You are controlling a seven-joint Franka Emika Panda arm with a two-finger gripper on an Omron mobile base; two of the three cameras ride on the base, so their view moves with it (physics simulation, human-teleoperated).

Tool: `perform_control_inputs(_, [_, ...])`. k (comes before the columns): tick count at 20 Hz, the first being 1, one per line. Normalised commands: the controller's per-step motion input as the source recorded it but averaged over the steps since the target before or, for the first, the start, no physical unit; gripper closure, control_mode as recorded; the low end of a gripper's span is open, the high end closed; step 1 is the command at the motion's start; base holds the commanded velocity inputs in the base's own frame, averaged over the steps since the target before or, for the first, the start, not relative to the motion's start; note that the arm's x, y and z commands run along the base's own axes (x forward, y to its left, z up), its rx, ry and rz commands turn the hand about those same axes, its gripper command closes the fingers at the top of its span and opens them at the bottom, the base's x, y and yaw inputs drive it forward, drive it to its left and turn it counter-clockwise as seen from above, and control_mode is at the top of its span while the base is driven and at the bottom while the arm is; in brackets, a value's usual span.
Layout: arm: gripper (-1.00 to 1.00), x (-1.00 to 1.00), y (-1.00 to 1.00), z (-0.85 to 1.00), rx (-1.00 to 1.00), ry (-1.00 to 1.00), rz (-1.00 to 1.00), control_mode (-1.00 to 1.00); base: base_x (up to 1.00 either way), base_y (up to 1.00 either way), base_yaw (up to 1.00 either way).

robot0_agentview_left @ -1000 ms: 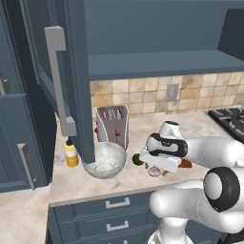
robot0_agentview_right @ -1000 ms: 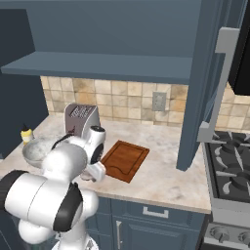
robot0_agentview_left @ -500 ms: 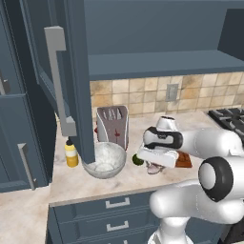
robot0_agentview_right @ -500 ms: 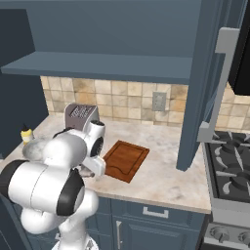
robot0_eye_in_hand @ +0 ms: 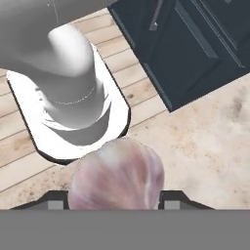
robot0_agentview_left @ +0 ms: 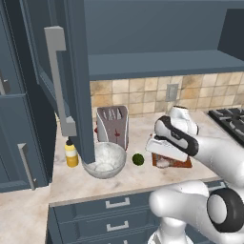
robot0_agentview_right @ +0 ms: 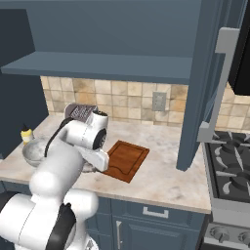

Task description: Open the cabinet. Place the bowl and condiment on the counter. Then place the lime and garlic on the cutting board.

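Fingers grasping garlic above surface near front edge; lime beside bowl; cabinet door open.

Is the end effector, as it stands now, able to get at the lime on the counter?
Probably not yet: the end effector is shut on the garlic. The lime lies free on the counter, beside the bowl.

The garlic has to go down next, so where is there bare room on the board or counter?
Most of the cutting board is bare, and so is the counter between it and the stove. It is crowded on the other side, around the bowl, condiment, toaster and lime.
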Motion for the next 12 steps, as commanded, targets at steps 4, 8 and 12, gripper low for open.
perform_control_inputs(4, [1.0,0.0,-0.88,0.27,0.0,-0.06,0.0,-1.0,0.0,0.0,0.0])
perform_control_inputs(8, [1.0,0.35,-0.89,0.25,0.0,-0.02,0.0,-1.0,0.0,0.0,0.0])
perform_control_inputs(12, [1.0,0.73,-0.69,0.36,-0.02,-0.03,0.0,-1.0,0.0,0.0,0.0])
